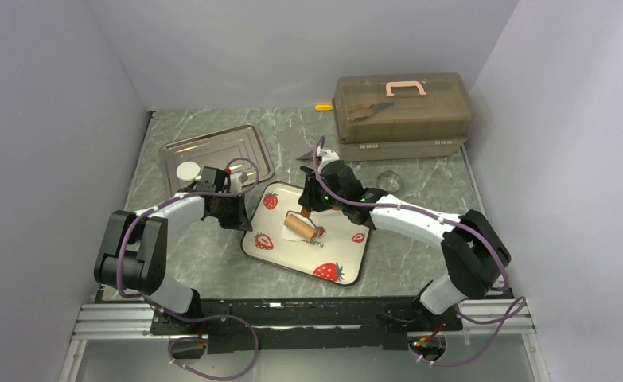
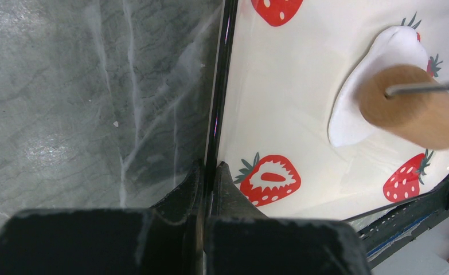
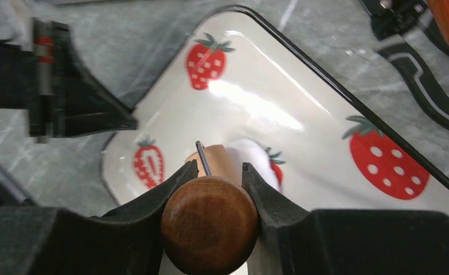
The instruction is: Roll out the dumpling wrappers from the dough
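right jaws: part-way open and clamped on the roller's dark round knob (image 3: 209, 223), which fills the gap between them
left jaws: shut tight, and from the wrist view it looks like they're pinching the left rim of the strawberry plate (image 2: 302, 74)
roller (image 2: 411, 106): wooden barrel lying on the dough, wire axle poking out the end
dough (image 2: 348, 114): flattened white patch around the middle of the plate, partly under the barrel and sticking out beside it
how it'll handle: I'd guess soft, light and a bit tacky. It will squash and tear, not lift, so I wouldn't grab it directly; work it through the roller, held by the knob
plate: glossy, probably slides on the tabletop (image 1: 220, 263), so that rim hold matters
far left: metal tray (image 1: 212, 151) with a white disc (image 1: 188, 169) on it, maybe a finished wrapper
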`<state>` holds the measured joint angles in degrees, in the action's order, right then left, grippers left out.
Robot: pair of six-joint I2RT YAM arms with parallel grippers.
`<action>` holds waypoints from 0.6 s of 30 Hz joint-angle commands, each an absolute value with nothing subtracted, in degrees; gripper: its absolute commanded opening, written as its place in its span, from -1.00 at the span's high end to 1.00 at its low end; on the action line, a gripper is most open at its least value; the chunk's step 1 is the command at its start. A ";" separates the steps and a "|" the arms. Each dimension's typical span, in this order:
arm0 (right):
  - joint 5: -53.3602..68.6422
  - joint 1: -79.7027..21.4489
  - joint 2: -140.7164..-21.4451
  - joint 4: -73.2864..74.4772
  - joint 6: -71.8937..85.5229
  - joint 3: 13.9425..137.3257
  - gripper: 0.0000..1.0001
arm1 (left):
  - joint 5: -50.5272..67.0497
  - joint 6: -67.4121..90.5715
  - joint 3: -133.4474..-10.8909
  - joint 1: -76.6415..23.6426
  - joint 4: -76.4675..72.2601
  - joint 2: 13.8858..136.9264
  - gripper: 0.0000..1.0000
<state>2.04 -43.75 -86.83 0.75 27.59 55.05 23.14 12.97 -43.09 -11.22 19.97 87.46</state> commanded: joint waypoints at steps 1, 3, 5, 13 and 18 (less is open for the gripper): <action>-5.10 -43.29 -89.59 -1.45 27.35 52.95 1.00 | 19.70 13.12 -43.59 -10.90 19.30 86.84 1.00; -10.91 -43.09 -88.24 -0.62 24.95 50.53 1.00 | 19.58 13.14 -43.59 -10.90 19.30 86.63 1.00; -15.88 -42.49 -86.86 0.69 23.01 48.03 1.00 | 19.55 13.11 -43.50 -10.85 19.29 86.49 1.00; -20.40 -39.54 -82.67 7.05 21.22 45.46 1.00 | 19.56 13.03 -43.95 -10.90 19.50 87.11 1.00; -15.24 -38.43 -78.64 6.45 15.73 49.13 1.00 | 19.47 13.13 -43.94 -10.90 19.47 87.12 1.00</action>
